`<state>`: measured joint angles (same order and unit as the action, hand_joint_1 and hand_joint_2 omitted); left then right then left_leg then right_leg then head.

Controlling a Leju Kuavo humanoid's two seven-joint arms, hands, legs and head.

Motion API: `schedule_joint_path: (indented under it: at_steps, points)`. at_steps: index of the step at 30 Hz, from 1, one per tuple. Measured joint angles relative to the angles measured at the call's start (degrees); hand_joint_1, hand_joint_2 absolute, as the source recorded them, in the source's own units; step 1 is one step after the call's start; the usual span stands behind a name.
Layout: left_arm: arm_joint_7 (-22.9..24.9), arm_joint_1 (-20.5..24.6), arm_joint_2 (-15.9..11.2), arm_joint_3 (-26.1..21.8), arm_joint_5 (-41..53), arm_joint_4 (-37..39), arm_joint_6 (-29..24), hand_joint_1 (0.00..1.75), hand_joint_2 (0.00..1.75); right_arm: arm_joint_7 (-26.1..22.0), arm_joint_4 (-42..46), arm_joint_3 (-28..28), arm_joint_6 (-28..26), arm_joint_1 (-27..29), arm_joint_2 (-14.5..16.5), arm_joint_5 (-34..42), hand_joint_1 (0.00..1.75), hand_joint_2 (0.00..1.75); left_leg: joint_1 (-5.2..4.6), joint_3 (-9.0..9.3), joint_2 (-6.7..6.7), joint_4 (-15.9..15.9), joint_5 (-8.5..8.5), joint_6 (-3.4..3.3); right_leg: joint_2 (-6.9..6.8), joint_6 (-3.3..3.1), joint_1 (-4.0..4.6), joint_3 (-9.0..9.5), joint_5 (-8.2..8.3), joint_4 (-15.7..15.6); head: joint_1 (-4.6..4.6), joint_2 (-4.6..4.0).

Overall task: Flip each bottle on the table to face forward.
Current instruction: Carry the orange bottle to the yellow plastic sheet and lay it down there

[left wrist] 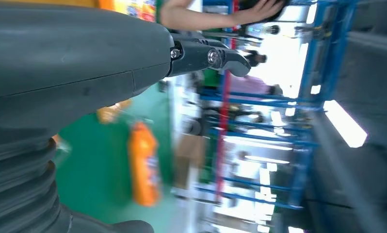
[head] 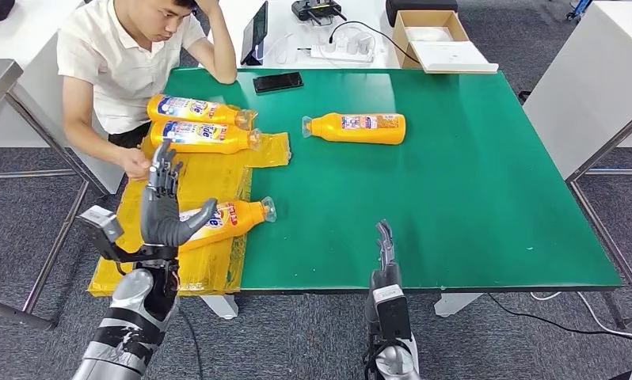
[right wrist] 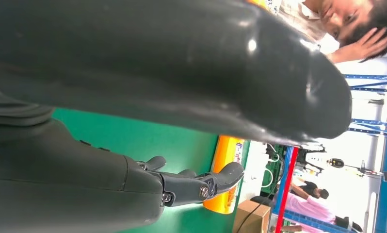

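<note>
Now the left hand point(head: 164, 207) hovers over the yellow sheet point(head: 210, 178), fingers spread and holding nothing, just beside the nearest bottle point(head: 232, 219). That bottle lies on its side, cap toward the green table point(head: 471, 182) centre. I think the hand should come down across the middle of the body, not the narrow neck, so the roll does not slip. The right hand point(head: 386, 249), at the near edge of the table, is held flat and holds nothing. Two bottles point(head: 198, 123) lie at the far end of the sheet near a seated person point(head: 131, 63); a fourth bottle point(head: 359, 128) lies alone on the table. Green table top is all around it.
</note>
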<state>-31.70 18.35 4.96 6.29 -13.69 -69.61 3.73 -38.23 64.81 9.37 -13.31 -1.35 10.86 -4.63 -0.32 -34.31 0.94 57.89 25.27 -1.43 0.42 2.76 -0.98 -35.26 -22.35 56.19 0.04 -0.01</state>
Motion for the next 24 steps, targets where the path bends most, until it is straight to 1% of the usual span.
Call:
schedule_joint_path:
  at_steps: [4, 8, 12, 14, 16, 17, 19, 21, 24]
  points:
    - [0.16, -0.95, 0.15, -1.08, -1.85, -4.15, 1.20, 0.00, 1.75, 0.00, 0.00, 0.12, -0.01, 0.02, -0.16, 0.02, 0.00, 0.00, 0.01, 0.00, 0.03, 0.00, 0.00, 0.00, -0.01, 0.00, 0.01, -0.01, 0.00, 0.00, -0.01, 0.00]
    - [0.09, -1.44, 0.25, -1.91, -3.08, -5.90, 1.44, 0.00, 1.75, 0.00, 0.00, 0.14, -0.10, 0.04, -0.23, -0.02, 0.00, 0.00, 0.01, 0.00, 0.00, 0.00, 0.00, 0.00, 0.00, 0.00, 0.02, -0.02, 0.00, 0.00, 0.00, 0.00]
    - [1.12, -2.27, 1.08, -3.36, -7.28, -8.13, 1.40, 0.00, 1.75, 0.01, 0.14, 0.14, -0.98, 0.14, -0.30, -0.60, 0.00, 0.00, 0.01, 0.00, 0.01, 0.00, 0.00, 0.00, 0.00, 0.00, 0.01, -0.02, 0.00, 0.01, -0.01, -0.01]
    - [2.48, -3.38, 1.82, -3.81, -9.16, -10.26, 0.77, 0.00, 1.75, 0.00, 0.62, 0.13, -2.61, 0.30, -0.47, -1.76, 0.00, 0.87, 0.01, 0.00, 0.01, 0.00, 0.00, 0.00, 0.00, 0.00, 0.00, -0.02, 0.00, 0.00, 0.00, -0.01]
    - [3.33, -5.23, 2.72, -3.75, -8.86, -12.74, -1.39, 0.00, 1.75, 0.02, 1.47, 0.11, -5.17, 0.40, -1.05, -3.95, 0.00, 1.75, -0.01, -0.01, 0.00, 0.00, 0.02, -0.02, 0.00, 0.00, -0.01, -0.02, 0.00, -0.02, -0.01, 0.00]
    - [3.44, -6.49, 3.16, -3.44, -7.95, -13.96, -3.05, 0.00, 1.75, 0.24, 1.84, 0.10, -6.65, 0.38, -1.62, -5.94, 0.00, 1.75, -0.02, 0.00, -0.01, 0.00, 0.05, -0.04, 0.01, 0.00, -0.01, -0.02, -0.01, -0.05, -0.02, 0.01]
    - [2.63, -9.75, 3.87, -2.00, -4.63, -16.13, -7.35, 0.00, 1.75, 1.86, 2.22, 0.07, -9.47, 0.27, -3.55, -12.46, 0.00, 1.75, -0.04, 0.00, -0.02, 0.00, 0.11, -0.11, 0.01, 0.02, -0.02, -0.01, -0.01, -0.10, -0.02, 0.01]
    - [0.92, -13.29, 4.24, 0.20, -0.05, -17.53, -12.17, 0.00, 1.75, 4.28, 2.10, -0.15, -11.87, 0.15, -5.96, -19.60, 0.00, 1.75, -0.05, -0.03, -0.01, 0.00, 0.15, -0.16, 0.00, 0.03, -0.03, 0.00, -0.02, -0.14, -0.01, 0.00]
    - [-1.58, -17.39, 4.36, 3.62, 6.70, -18.21, -17.63, 0.00, 1.75, 7.72, 1.43, -0.84, -15.12, -0.48, -9.14, -27.81, 0.00, 1.75, -0.07, -0.06, 0.00, 0.01, 0.18, -0.20, 0.00, 0.05, -0.04, 0.00, -0.03, -0.18, -0.02, 0.00]
